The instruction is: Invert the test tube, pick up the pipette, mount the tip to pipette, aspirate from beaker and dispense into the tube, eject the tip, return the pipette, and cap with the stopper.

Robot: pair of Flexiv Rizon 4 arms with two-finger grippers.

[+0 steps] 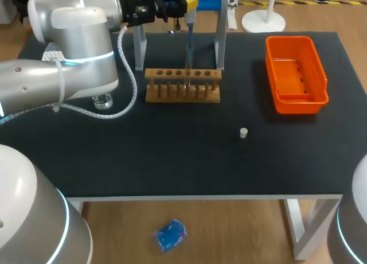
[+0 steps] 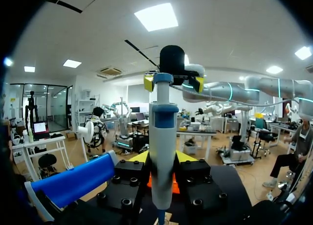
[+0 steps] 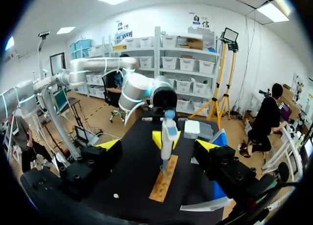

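My left gripper (image 1: 172, 4) is at the table's far side, shut on a grey and blue pipette (image 1: 189, 28) that hangs upright. The pipette's lower end is at the middle holes of the wooden tube rack (image 1: 182, 86). I cannot make out a test tube there. In the left wrist view the pipette (image 2: 163, 137) stands between my left gripper's (image 2: 163, 157) fingers. My right gripper (image 3: 159, 145) is open and empty, well back from the rack (image 3: 164, 182) and facing the pipette (image 3: 167, 137). A small white stopper (image 1: 243, 132) lies on the mat. The beaker (image 1: 103, 101) is half hidden under my left arm.
An orange bin (image 1: 295, 74) stands at the right rear. Two grey posts of the pipette stand (image 1: 139, 46) rise just behind the rack. My left arm covers the table's left rear.
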